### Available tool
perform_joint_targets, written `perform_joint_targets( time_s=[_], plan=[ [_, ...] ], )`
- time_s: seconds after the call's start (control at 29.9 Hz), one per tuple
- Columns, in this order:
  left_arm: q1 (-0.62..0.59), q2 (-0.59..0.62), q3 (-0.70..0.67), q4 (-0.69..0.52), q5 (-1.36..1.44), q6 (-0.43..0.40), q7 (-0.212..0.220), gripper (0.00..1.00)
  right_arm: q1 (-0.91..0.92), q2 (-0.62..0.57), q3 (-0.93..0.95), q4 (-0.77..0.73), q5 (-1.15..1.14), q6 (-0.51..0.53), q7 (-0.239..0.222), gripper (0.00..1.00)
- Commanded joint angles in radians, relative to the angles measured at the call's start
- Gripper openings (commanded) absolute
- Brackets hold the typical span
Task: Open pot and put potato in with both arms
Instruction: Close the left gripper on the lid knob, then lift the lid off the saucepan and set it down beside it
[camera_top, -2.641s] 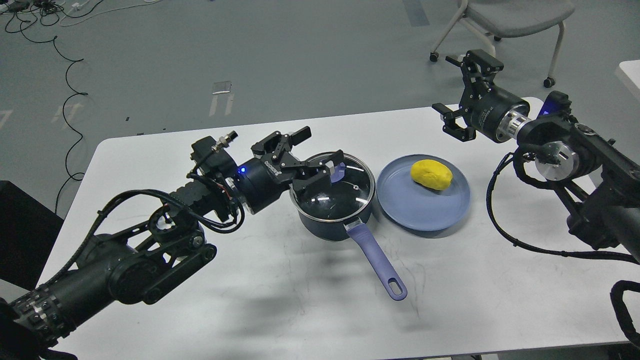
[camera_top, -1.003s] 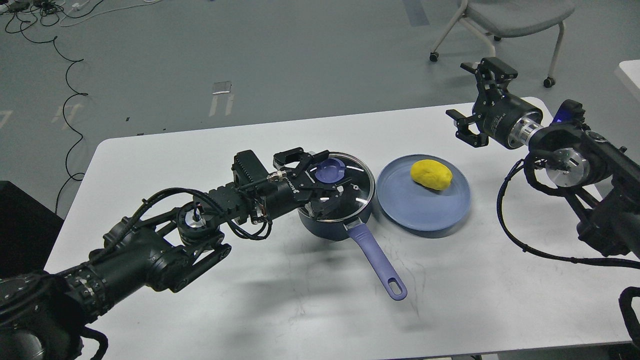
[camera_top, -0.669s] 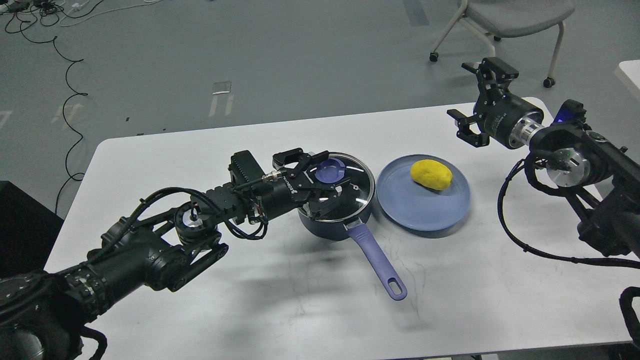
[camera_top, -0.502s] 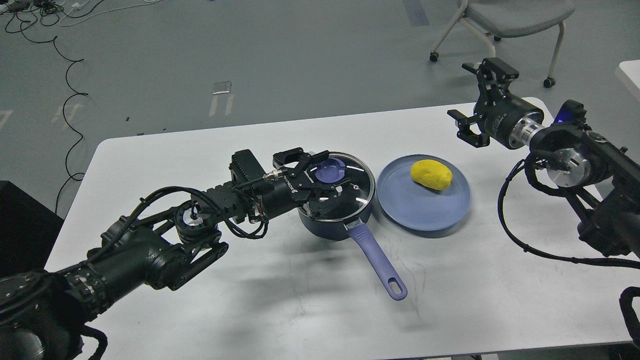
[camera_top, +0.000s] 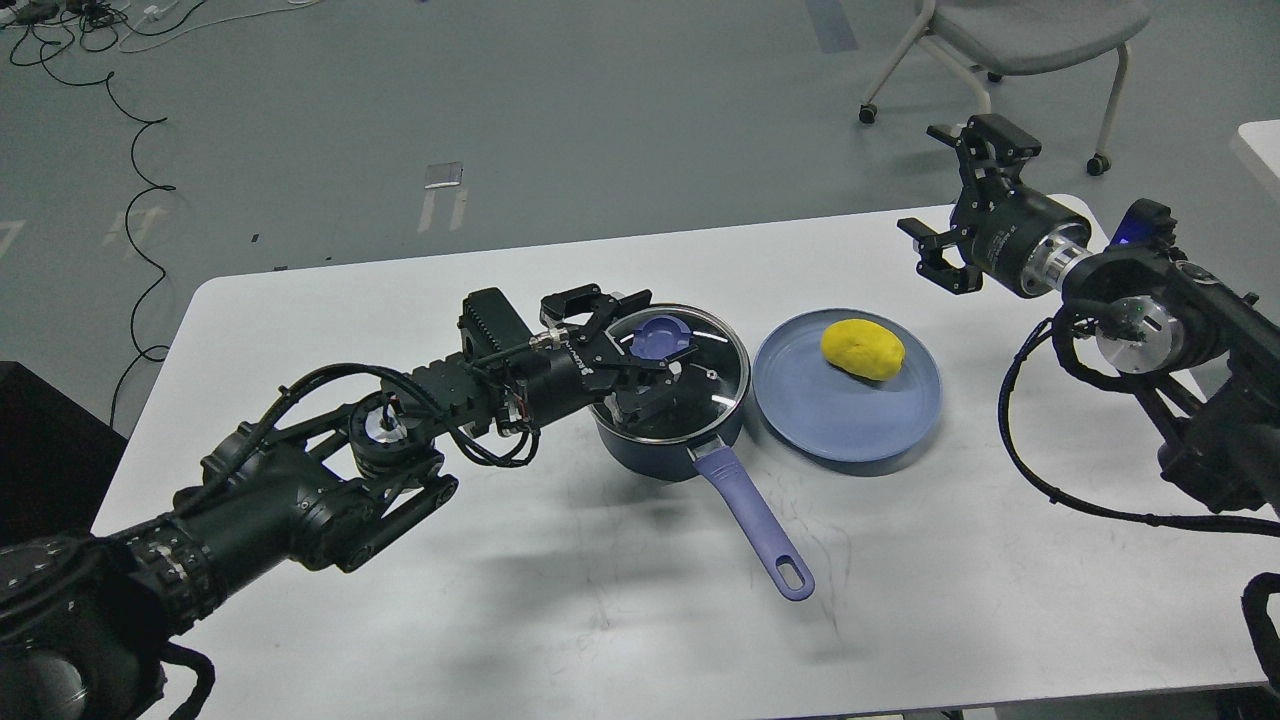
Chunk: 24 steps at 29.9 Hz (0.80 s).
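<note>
The left gripper (camera_top: 655, 362) is still mostly open around the lid's knob (camera_top: 660, 339) on the pot (camera_top: 668, 440) at counter centre, the potato (camera_top: 862, 348) is waiting at 3 o'clock under the wide-open right gripper (camera_top: 958, 210), and lifting straight up seems next

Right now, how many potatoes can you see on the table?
1. The potato lies on the far side of the blue plate, right of the pot. None shows through the glass lid, though the left gripper covers part of it.

White lettering on both end-effector housings — too small to read.
</note>
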Motion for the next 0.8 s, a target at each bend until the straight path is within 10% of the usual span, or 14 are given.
perform_joint_targets(
  time_s=[0.0, 0.33, 0.5, 0.77],
  plan=[
    [0.004, 0.000, 0.027, 0.005, 0.000, -0.002, -0.001, 0.78, 0.000, 0.000, 0.000, 0.000, 0.000, 0.000, 0.000, 1.00],
    [0.002, -0.002, 0.036, 0.028, -0.006, -0.002, -0.001, 0.76, -0.002, 0.000, -0.001, -0.012, 0.000, 0.000, 0.001, 1.00],
    [-0.001, 0.004, 0.037, 0.030, -0.021, -0.006, -0.002, 0.32, 0.000, 0.000, -0.001, -0.014, -0.002, 0.000, 0.001, 1.00],
    [0.001, 0.021, 0.036, 0.011, -0.046, -0.003, -0.036, 0.31, -0.002, 0.001, -0.006, -0.021, -0.002, -0.001, 0.001, 1.00]
  ],
)
